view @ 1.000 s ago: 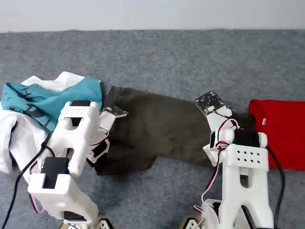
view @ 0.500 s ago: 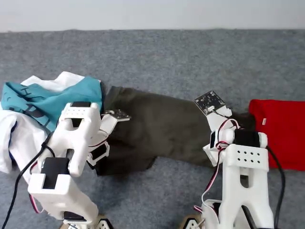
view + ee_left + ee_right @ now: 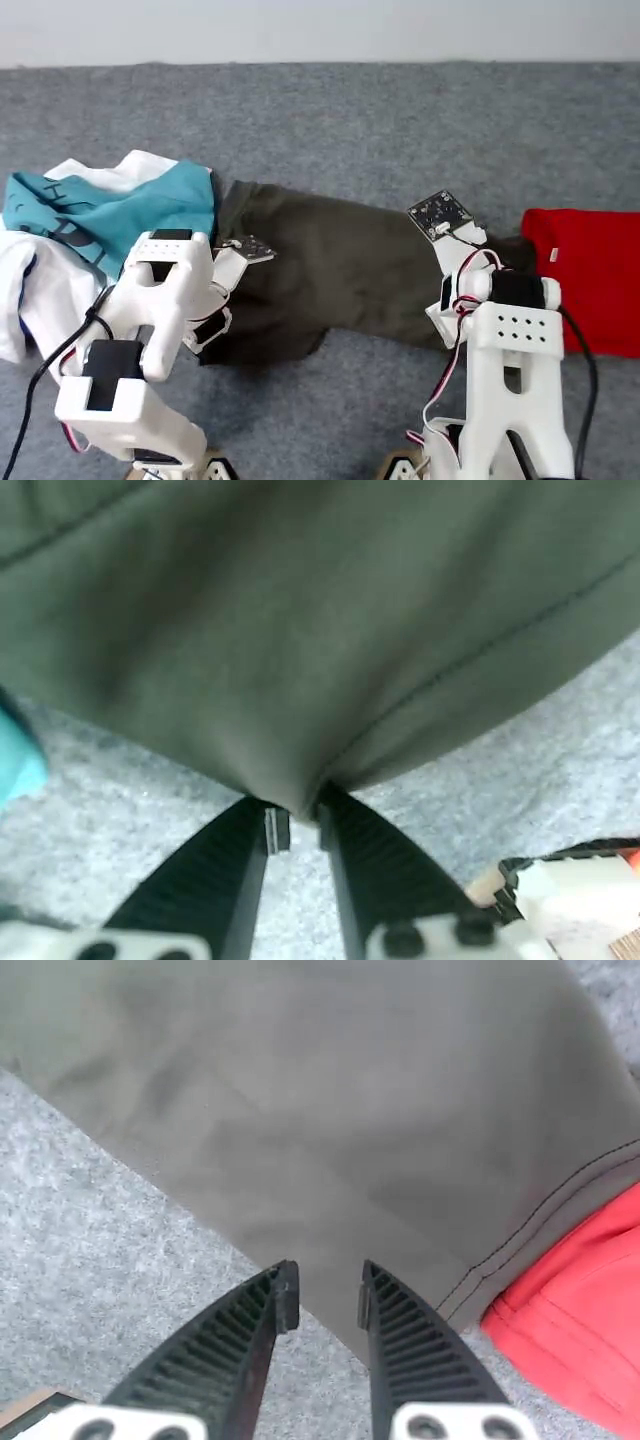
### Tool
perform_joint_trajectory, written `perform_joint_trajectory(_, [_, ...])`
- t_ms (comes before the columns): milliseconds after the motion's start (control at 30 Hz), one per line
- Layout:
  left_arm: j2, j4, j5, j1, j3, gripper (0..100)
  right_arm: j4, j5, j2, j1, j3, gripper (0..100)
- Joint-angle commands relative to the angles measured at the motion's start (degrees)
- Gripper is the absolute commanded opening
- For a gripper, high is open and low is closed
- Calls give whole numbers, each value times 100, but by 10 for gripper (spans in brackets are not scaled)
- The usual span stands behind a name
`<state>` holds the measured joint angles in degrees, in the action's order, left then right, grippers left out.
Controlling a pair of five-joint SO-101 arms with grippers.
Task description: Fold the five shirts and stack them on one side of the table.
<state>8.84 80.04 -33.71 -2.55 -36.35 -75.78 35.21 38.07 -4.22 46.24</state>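
Bare desk [image 3: 350,120] runs wide beyond the clothes. The dark shirt [image 3: 330,265] spans the middle between both arms, a heap of shirts [image 3: 80,220] blocks the left, a red shirt [image 3: 590,280] the right

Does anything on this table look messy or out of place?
Yes: the teal shirt and white shirt lie in a crumpled heap at one end, unfolded, while the red shirt opposite looks neatly flat.

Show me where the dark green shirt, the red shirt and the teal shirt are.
dark green shirt [image 3: 330,270]: high view, middle of the cloth.
red shirt [image 3: 590,285]: high view, centre of its visible part.
teal shirt [image 3: 110,210]: high view, its front panel.
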Motion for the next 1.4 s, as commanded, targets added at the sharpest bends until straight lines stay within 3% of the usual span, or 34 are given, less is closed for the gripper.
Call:
perform_joint_trajectory(0, [-44, -79, -79, 53, -101, 13, -57, 53, 154, -40, -18, 111])
perform_joint_trajectory(133, [-62, 369, -44, 492, 233, 13, -57, 53, 154, -40, -9, 111])
perform_joint_trajectory(367, [-9, 1204, 571, 1319, 1903, 13, -57, 53, 154, -66, -9, 111])
perform_joint_trajectory(500, [0, 1143, 730, 1319, 2527, 13, -57, 53, 154, -66, 114, 111])
perform_joint_trajectory(833, [70, 352, 747, 1187, 2545, 13, -57, 53, 163, -40, 501, 111])
perform_joint_trajectory(1000, [800, -237, 791, 1152, 2607, 13, -57, 53, 163, -31, 615, 111])
perform_joint_trajectory(1100, [1240, -492, 1240, 1055, 2905, 13, -66, 53, 163, -31, 686, 111])
perform_joint_trajectory(1367, [1512, -290, 1697, 826, 4004, 13, -40, 62, 163, -40, 747, 111])
